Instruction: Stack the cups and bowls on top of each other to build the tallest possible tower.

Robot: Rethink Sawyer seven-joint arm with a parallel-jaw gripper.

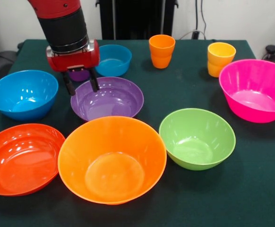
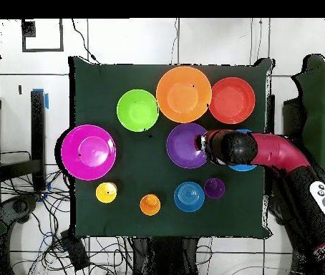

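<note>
Bowls (image 1: 112, 158) across dark green tablecloth (image 1: 251, 189)

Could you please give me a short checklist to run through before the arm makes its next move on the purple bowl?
1. Gripper open: ok, its two fingers stand apart.
2. Gripper lined up with the purple bowl: ok, it hangs over the left rim; whether a finger touches the rim, cannot tell.
3. Purple bowl empty: ok, nothing lies in it.
4. Room round that rim: not ok, the purple cup stands right behind the gripper and the large orange bowl sits close in front.
5. Pink bowl free as a base: ok, empty and apart from the rest.
6. Tower begun: not ok, every bowl stands alone.
</note>
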